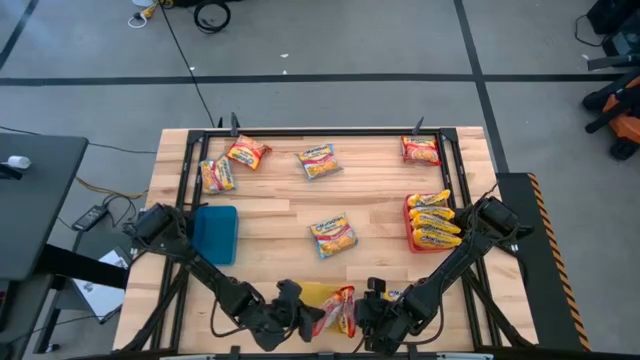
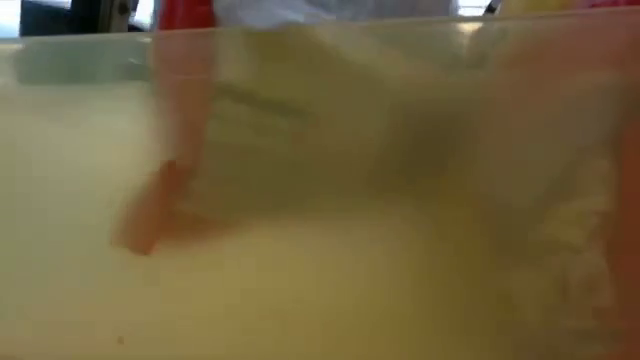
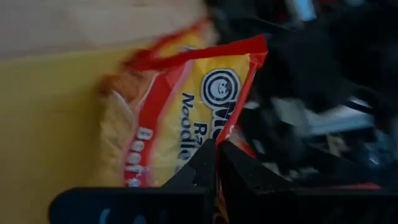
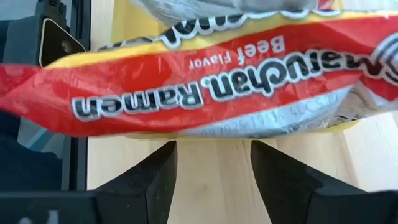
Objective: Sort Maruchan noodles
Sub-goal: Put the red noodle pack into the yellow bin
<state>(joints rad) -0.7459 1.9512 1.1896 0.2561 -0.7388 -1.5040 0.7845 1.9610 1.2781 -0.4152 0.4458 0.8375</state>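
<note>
Only the left wrist view lets us read "Beef" on the packet; left gripper pinched shut on its edge at the table's near edge; right gripper spread wide just beside it, holding nothing.

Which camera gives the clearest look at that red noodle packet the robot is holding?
The left wrist view: it shows the packet pinched by the shut left gripper, partly blurred, with "Beef" readable. The right wrist view is filled by another red packet, with only the held one's silvery back at the top. From above it is small between both arms. The low view shows only blur.
</note>
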